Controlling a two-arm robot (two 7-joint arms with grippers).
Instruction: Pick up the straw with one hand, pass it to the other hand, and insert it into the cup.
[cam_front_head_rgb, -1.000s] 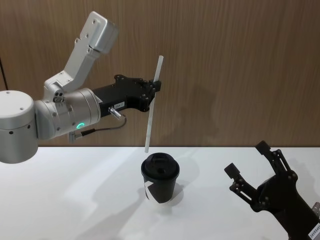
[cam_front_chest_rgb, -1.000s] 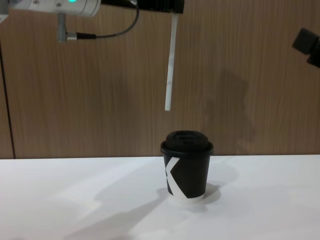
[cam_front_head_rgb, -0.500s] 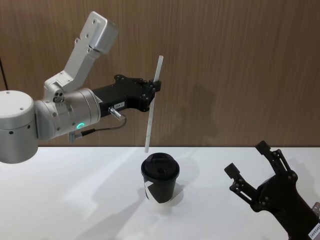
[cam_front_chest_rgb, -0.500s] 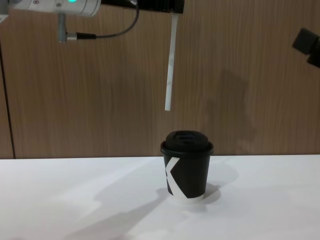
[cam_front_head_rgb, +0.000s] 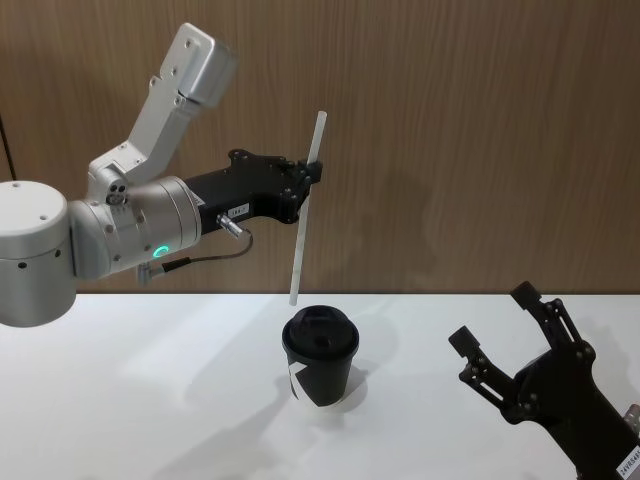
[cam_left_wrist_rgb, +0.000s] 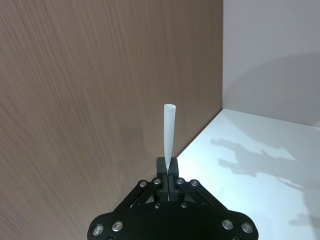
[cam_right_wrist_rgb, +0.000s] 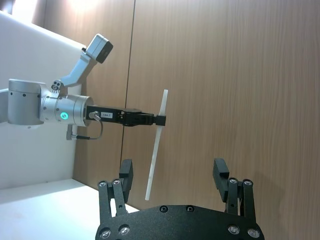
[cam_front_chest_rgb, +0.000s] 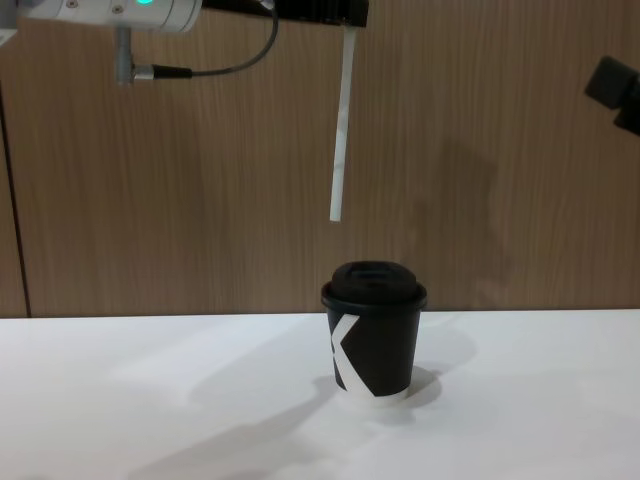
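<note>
– What is the left gripper (cam_front_head_rgb: 312, 172) doing?
– Its jaws are pinching the straw (cam_front_head_rgb: 304, 218) near its upper end; the straw is hanging almost upright below them, its tip above the cup (cam_front_head_rgb: 320, 354) and clear of the lid.
– And the right gripper (cam_front_head_rgb: 506, 328)?
– It is waiting beside the cup, well apart, jaws spread wide and empty.

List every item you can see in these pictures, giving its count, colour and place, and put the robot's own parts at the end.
straw: one, white, held near-upright in the air above the cup.
cup: one, black with white K and black lid, upright on the table.
table: one, white, under the cup.
wall: one, brown wood panelling, behind the table.
left gripper: one, black on a silver arm, shut on the straw, raised.
right gripper: one, black, open, low to the cup's right.
</note>
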